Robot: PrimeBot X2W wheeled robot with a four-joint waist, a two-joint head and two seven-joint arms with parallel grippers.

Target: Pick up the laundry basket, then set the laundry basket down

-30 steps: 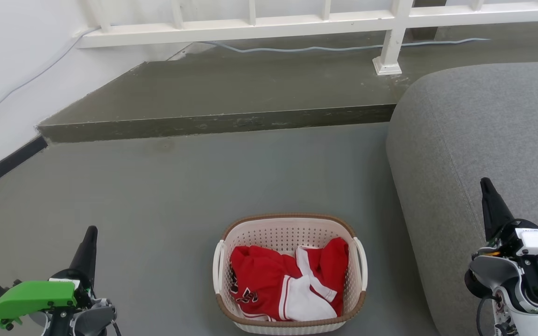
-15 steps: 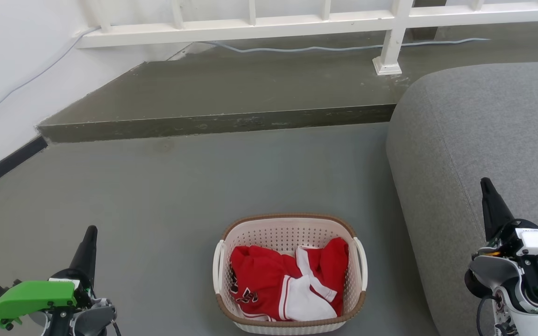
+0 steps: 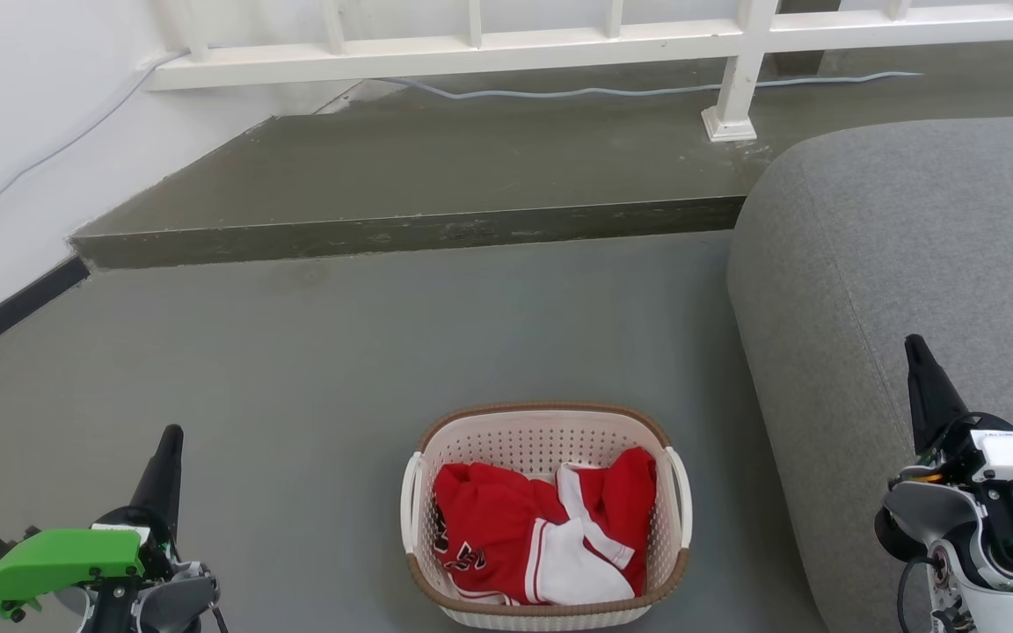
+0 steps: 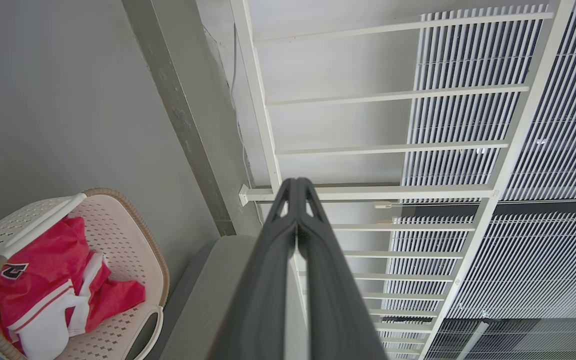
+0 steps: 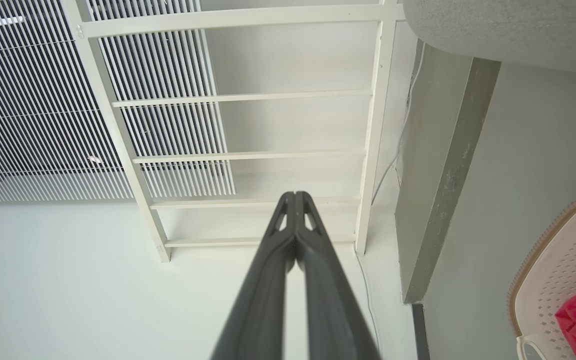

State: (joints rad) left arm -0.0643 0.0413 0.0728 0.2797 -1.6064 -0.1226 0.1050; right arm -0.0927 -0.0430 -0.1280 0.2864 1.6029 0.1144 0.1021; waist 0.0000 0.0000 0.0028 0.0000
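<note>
The laundry basket (image 3: 542,431) sits on the grey floor at the bottom middle of the head view, cream and perforated with a brown rim and white loop handles on both sides. Red and white clothes (image 3: 542,527) lie inside it. My left gripper (image 3: 171,440) is to the basket's left, shut and empty, its fingers pressed together in the left wrist view (image 4: 295,187). My right gripper (image 3: 914,347) is to the basket's right, over the sofa's edge, also shut and empty (image 5: 295,196). The basket (image 4: 133,235) shows at the left wrist view's lower left and at the right wrist view's right edge (image 5: 563,255).
A grey sofa (image 3: 911,246) fills the right side, close to the basket. A raised dark step (image 3: 401,233) crosses the floor ahead, with a white railing (image 3: 735,79) and a cable on it. A white wall (image 3: 14,132) is at the left.
</note>
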